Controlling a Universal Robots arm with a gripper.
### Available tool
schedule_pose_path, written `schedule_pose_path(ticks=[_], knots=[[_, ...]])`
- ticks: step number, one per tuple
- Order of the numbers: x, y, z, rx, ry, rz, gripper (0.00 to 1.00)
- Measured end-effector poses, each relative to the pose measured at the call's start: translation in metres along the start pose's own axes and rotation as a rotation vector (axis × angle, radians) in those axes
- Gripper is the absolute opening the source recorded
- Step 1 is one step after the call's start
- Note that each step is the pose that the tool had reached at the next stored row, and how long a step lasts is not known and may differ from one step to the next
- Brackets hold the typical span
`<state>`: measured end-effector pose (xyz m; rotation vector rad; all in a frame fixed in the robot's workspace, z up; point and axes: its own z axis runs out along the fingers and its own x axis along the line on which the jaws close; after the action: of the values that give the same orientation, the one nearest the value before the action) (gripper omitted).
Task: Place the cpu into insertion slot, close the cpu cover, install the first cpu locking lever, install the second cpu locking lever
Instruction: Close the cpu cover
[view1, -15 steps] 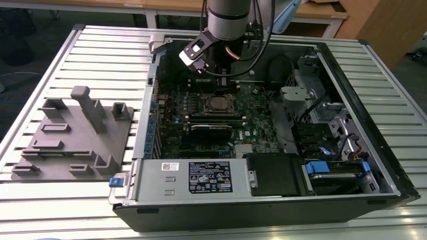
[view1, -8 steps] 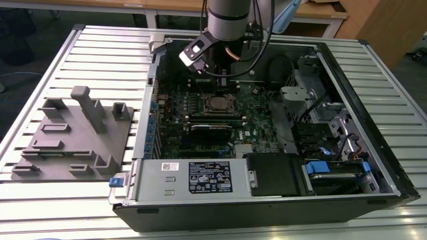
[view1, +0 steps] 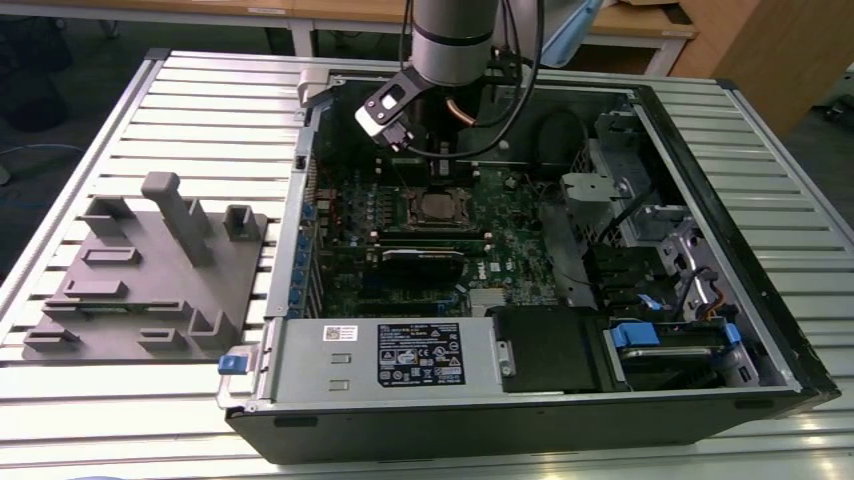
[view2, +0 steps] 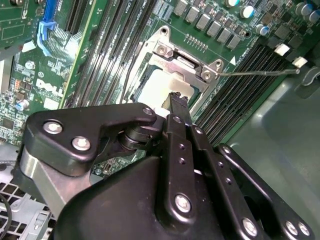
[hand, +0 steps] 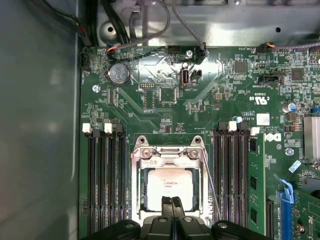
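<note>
Jaws: pressed together tip against tip and gripping nothing. The fingertips (hand: 168, 206) are hanging directly over one edge of the cpu (hand: 170, 182) in the first wrist view. Whether they are touching it, I cannot tell.
Cpu position: lying flat in the insertion slot (hand: 141, 192), right beneath the jaws.
Cpu cover (hand: 170, 154): lying down over the cpu just beyond the jaws, its cut-out framing the pale top.
Locking lever (view2: 260, 73): one thin wire arm is standing out free to one side of the jaws, apparently unlatched. The state of the other I cannot tell.
Step in hand (judgement): lever work is looking due. Doing it well is meaning:
- pressing on the wire alone with the closed tips
- staying clear of the cpu and the memory slots (hand: 105, 180)
- guiding the arm under its hook without scraping the motherboard (hand: 165, 100)
Writing: white print is showing on the motherboard and a white label on the power supply box (view1: 420, 355). The wording is not being transcribed.
</note>
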<state>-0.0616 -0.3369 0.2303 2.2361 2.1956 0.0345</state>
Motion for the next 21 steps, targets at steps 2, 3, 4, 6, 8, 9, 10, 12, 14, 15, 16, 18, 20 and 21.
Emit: schedule_pose_path(ticks=[2,3,4,6,8,9,10,12,14,15,16,18,20,21], knots=[[0.0,-0.0014,0.0011,0.0,0.0,0.0,0.11],[-0.0001,-0.0019,0.0016,0.0,0.0,0.0,0.11],[-0.0001,-0.0023,0.002,0.0,0.0,0.0,0.11],[-0.0001,-0.0032,0.003,-0.0001,0.0,0.0,0.11],[-0.0001,-0.004,0.0037,0.0001,-0.0001,0.0,0.11],[-0.0001,-0.0043,0.0039,0.0001,-0.0002,0.0,0.11],[-0.0002,-0.0044,0.0039,0.0001,-0.0003,0.0,0.11],[-0.0001,-0.0044,0.004,0.0001,-0.0003,0.0,0.11],[-0.0001,-0.0045,0.004,-0.0001,-0.0001,0.0,0.11],[-0.0001,-0.0045,0.004,0.0,-0.0001,0.0,0.11],[-0.0001,-0.0045,0.0041,-0.0001,-0.0001,0.0,0.11],[-0.0001,-0.0046,0.0042,-0.0001,-0.0001,0.0,0.11],[-0.0001,-0.0047,0.0046,-0.0001,0.0001,0.0,0.11],[-0.0001,-0.0047,0.0047,0.0,-0.0001,0.0,0.11]])
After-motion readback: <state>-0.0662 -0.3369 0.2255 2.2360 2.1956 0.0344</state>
